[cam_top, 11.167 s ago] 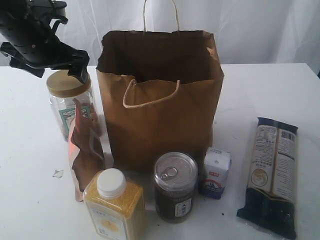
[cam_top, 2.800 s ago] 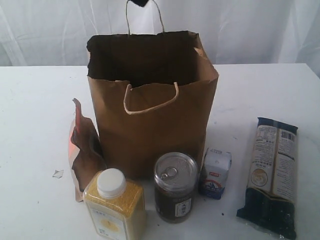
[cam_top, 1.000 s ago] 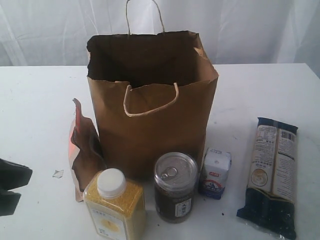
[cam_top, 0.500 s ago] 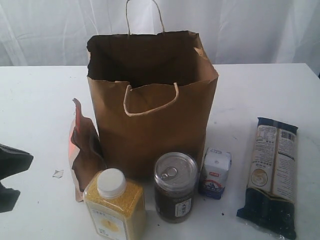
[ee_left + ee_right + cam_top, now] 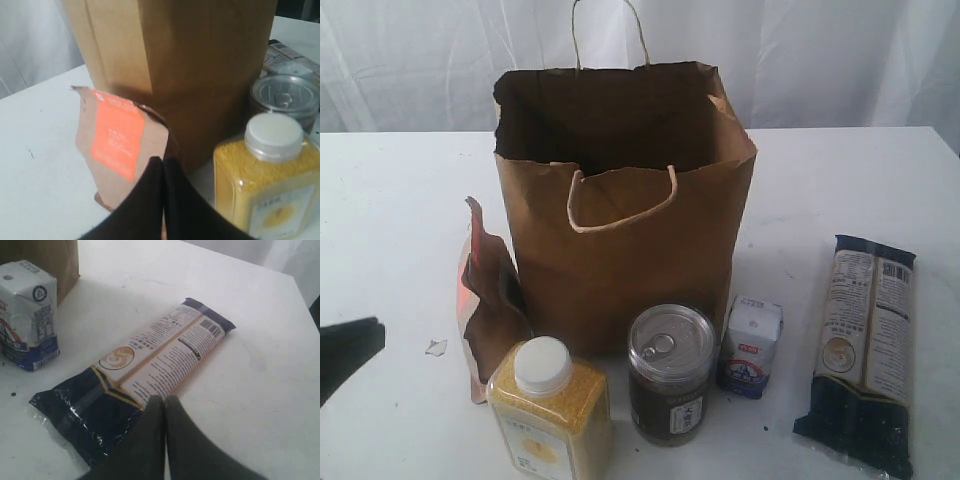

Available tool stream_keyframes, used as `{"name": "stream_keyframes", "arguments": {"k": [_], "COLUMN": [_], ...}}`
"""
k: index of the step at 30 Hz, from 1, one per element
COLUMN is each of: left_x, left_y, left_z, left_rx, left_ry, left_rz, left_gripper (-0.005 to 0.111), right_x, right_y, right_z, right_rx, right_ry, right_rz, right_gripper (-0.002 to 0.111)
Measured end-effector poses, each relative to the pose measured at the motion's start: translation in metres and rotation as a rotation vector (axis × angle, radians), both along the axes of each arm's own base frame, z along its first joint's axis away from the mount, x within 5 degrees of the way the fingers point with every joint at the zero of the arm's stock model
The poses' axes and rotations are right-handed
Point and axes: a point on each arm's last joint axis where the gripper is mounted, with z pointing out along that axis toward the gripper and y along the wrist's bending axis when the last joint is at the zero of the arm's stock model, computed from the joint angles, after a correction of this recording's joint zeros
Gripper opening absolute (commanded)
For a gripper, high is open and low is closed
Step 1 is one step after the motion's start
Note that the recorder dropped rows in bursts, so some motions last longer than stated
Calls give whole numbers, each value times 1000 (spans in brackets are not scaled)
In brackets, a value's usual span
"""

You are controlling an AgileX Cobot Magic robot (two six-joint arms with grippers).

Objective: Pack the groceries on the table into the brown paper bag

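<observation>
The brown paper bag (image 5: pixel 630 250) stands open in the middle of the table (image 5: pixel 400 200). The orange-topped brown pouch (image 5: pixel 490 300) leans at its left. In front stand the yellow-grain bottle (image 5: pixel 550 410), the pull-tab can (image 5: pixel 670 375) and the small carton (image 5: pixel 752 345). The long noodle packet (image 5: pixel 865 350) lies flat on the right. My left gripper (image 5: pixel 375 335) is at the left edge, shut and empty. In the left wrist view, the gripper (image 5: pixel 163 160) points at the pouch (image 5: pixel 117 135), beside the bottle (image 5: pixel 270 170). My right gripper (image 5: pixel 165 399), shut and empty, hovers in front of the noodle packet (image 5: pixel 150 370).
A small white crumb (image 5: pixel 436 347) lies left of the pouch. A white curtain (image 5: pixel 820 60) hangs behind the table. The bag's cord handles (image 5: pixel 610 30) stick up above its rim. The right arm does not show in the exterior view.
The left gripper has shifted at the left edge, and less of it shows. The gold-lidded jar that stood left of the bag long ago is gone from view. The bag sits slightly further left.
</observation>
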Motion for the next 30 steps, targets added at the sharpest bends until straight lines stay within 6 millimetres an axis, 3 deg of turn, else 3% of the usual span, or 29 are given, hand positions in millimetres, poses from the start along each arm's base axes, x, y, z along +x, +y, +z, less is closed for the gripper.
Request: {"name": "stream_keyframes", "arguments": {"k": [6,20,30], "left_x": [-17,-37,-36], "left_y": [14,31,36], "left_z": [-31,-43,-45], "left_rx": [-58,-61,-54], "left_ry": [12,71,88], "left_rz": [11,28,118], "left_gripper": [1,1,1], "right_x": [0,0,0], "right_y": [0,0,0], "right_z": [0,0,0], "right_rx": [0,0,0], "right_ry": [0,0,0], "right_rz": [0,0,0], "right_gripper": [0,0,0]}}
